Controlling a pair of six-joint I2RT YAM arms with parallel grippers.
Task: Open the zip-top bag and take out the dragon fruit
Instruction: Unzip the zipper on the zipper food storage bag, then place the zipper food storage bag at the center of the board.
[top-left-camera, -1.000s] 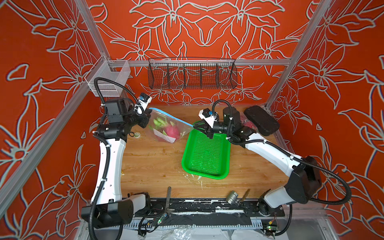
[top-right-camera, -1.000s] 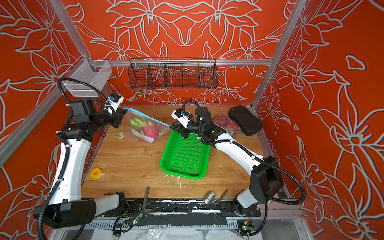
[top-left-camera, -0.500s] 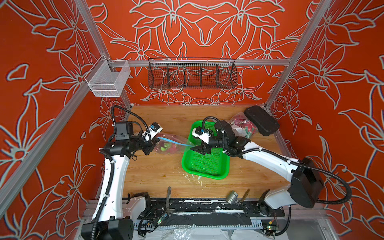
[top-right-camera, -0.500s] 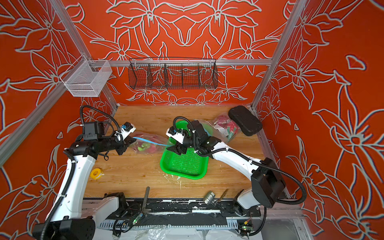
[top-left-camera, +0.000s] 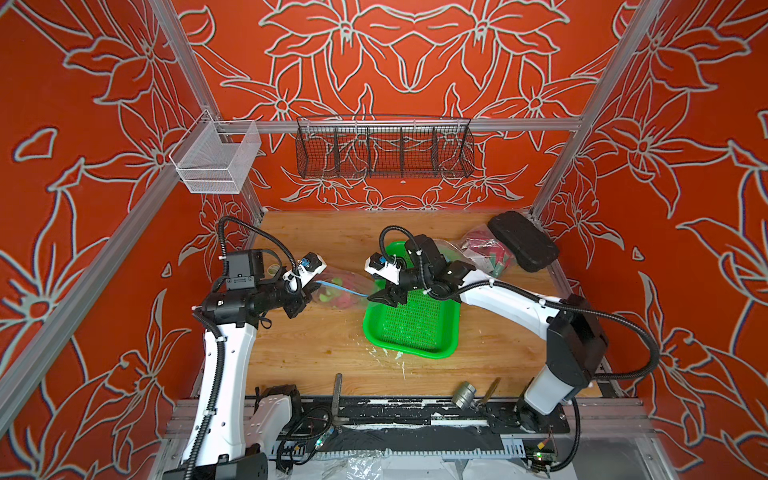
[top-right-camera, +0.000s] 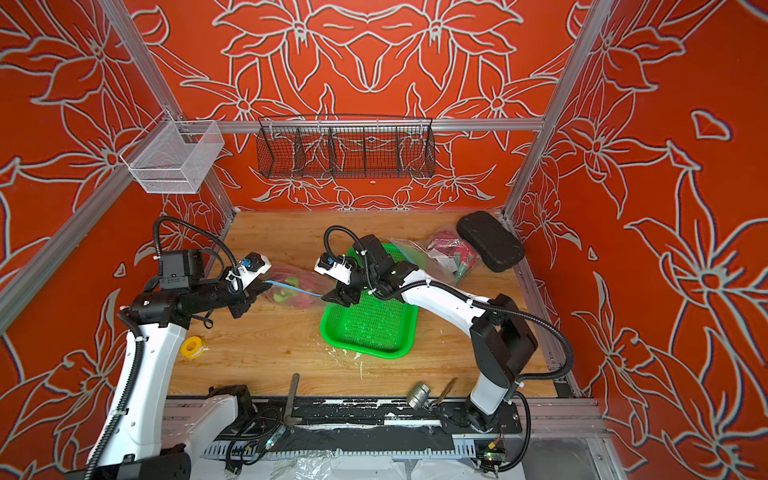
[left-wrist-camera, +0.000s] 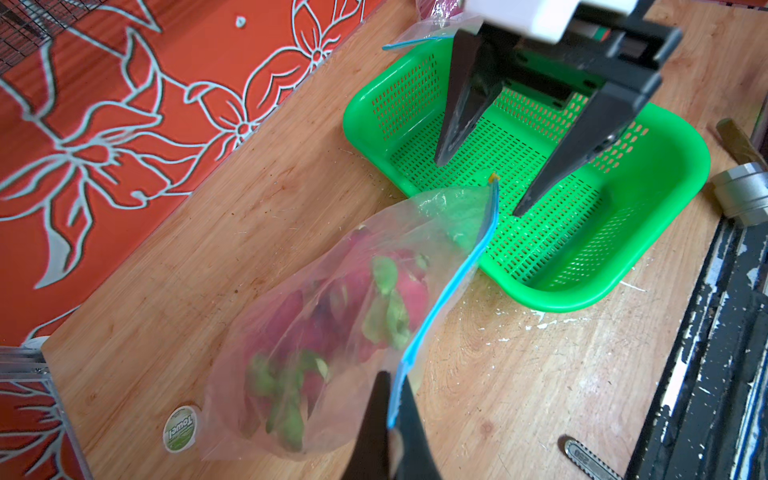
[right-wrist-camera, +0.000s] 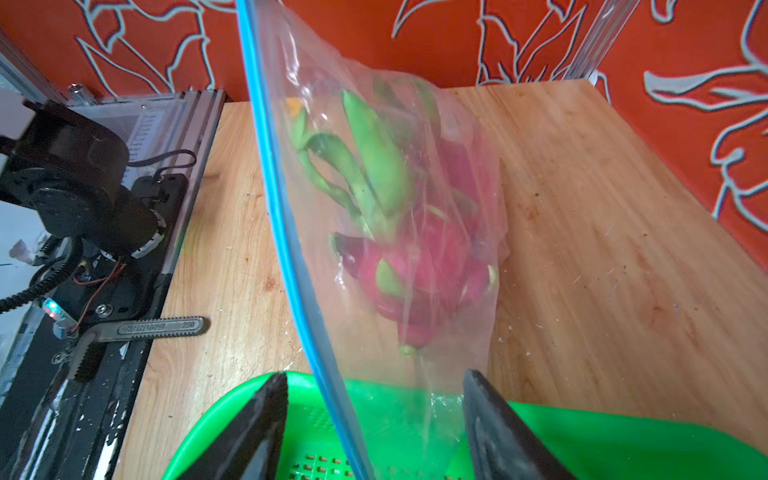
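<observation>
The zip-top bag (top-left-camera: 338, 286) is stretched between the 2 arms over the worktop (top-left-camera: 316, 349), just left of the green tray (top-left-camera: 415, 332). Its blue zip strip (top-left-camera: 340, 289) runs from the left gripper (top-left-camera: 311, 289), fingers closed on that end, across to the right gripper (top-left-camera: 380, 296) at the tray's left rim. Through the plastic the dragon fruit (top-left-camera: 347, 302) is a pink and green blur. Another bag (top-left-camera: 482, 249) with pink and green contents lies at the back right, beside a black pad (top-left-camera: 521, 243).

Bag (right-wrist-camera: 457, 166) btwn R pincer (right-wrist-camera: 375, 374) tips; tray (right-wrist-camera: 644, 440) below
</observation>
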